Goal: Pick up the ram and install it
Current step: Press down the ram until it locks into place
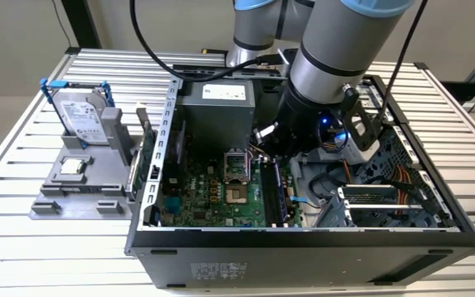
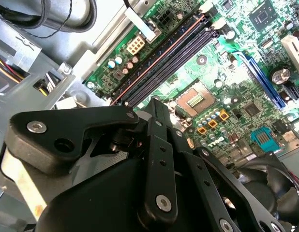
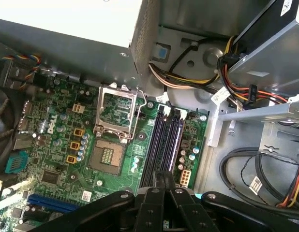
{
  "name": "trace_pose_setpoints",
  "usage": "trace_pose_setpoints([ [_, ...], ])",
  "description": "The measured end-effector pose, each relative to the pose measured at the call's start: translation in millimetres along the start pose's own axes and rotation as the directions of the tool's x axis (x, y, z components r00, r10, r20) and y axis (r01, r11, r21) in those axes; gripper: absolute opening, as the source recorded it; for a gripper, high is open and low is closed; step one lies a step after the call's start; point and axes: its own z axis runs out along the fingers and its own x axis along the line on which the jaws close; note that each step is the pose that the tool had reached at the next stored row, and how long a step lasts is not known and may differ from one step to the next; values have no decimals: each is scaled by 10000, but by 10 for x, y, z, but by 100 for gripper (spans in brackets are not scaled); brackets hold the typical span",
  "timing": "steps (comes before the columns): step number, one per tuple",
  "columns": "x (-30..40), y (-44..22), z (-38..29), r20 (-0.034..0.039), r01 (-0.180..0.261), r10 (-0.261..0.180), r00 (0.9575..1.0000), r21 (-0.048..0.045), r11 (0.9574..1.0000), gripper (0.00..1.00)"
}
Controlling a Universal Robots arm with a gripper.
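Gripper: gripper (image 2: 159, 105) hangs over the memory slots (image 3: 165, 137), tips drawn together, nothing visibly between them.
Ram: probably the thin stick (image 1: 143, 124) seated in the memory slots on the motherboard, just below the gripper.
Hidden: its label and chips are indistinct, so the identity is uncertain.

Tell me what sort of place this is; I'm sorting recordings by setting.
Probably a robotics lab or test bench for computer assembly. An open computer case lies on a slatted aluminium table, its motherboard exposed. A grey fixture beside it holds a hard drive, and the robot arm reaches into the case.
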Motion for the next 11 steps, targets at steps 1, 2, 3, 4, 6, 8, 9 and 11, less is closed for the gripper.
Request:
trace_pose_setpoints([
  [1, 0, -1, 2, -3, 13, -13, 10000, 2, 10000, 0],
  [2, 0, -1, 2, -11, 29, -29, 10000, 3, 10000, 0],
  [3, 0, -1, 2, -17, 46, -46, 10000, 3, 10000, 0],
  [4, 0, -1, 2, -22, 65, -65, 10000, 3, 10000, 0],
  [6, 0, -1, 3, -32, 108, -108, 9999, 2, 9999, 0],
  [8, 0, -1, 7, -37, 145, -145, 9999, 0, 9999, 0],
  [9, 0, -1, 8, -42, 161, -161, 9999, 1, 9999, 0],
  [11, 0, -1, 9, -53, 187, -187, 9998, 0, 9998, 0],
])
